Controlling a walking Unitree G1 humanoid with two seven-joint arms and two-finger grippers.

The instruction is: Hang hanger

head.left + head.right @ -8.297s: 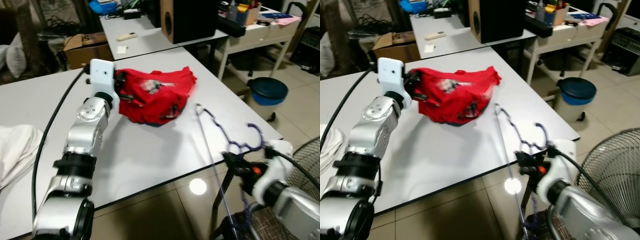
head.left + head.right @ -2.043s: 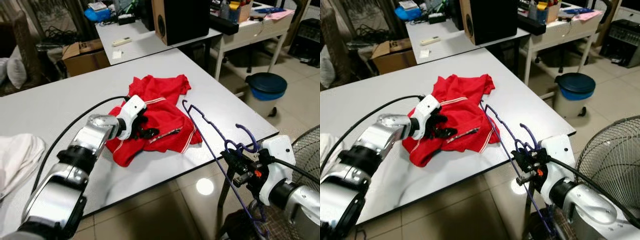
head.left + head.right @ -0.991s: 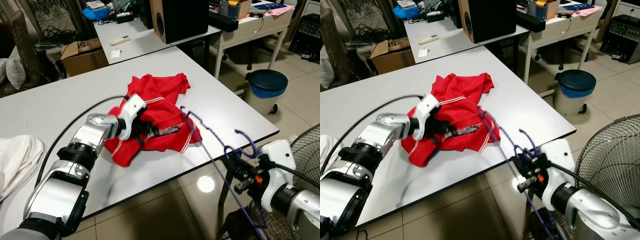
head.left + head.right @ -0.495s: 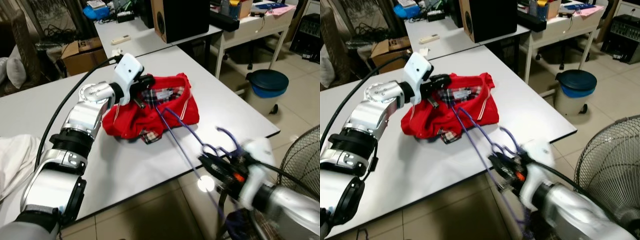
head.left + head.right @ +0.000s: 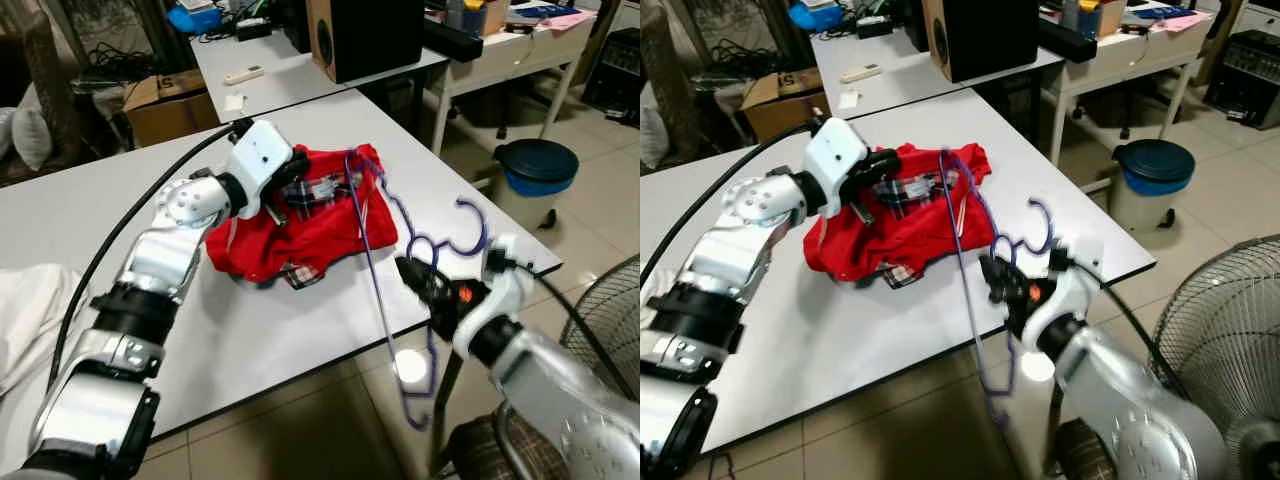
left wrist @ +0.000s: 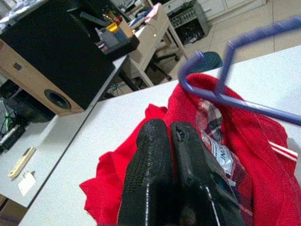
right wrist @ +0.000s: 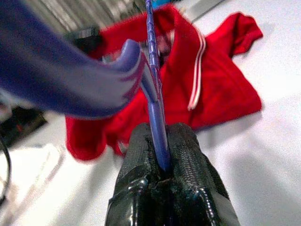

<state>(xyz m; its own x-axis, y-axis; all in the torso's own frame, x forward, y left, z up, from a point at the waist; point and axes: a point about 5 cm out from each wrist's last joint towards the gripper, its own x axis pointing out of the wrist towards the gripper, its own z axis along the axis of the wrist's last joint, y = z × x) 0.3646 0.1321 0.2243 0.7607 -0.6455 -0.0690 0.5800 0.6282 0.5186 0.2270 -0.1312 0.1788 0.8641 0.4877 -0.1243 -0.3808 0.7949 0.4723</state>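
A red shirt with a plaid inner collar lies bunched on the white table. My left gripper is shut on the shirt at its collar edge; in the left wrist view its fingers press together against the red cloth. My right gripper hovers at the table's near right edge, shut on a purple wire hanger. The hanger stands nearly upright with its hook pointing right. Its upper shoulder reaches the shirt's collar opening. In the right wrist view both fingers clamp the hanger wire.
A white cloth lies on the table's left. Beyond the right edge stand a blue bin and a fan. A second table with a black speaker lies behind, and a cardboard box sits on the floor.
My right gripper has swung the hanger up and toward the shirt, so its shoulder now sits at the collar. My left gripper still holds the collar raised.
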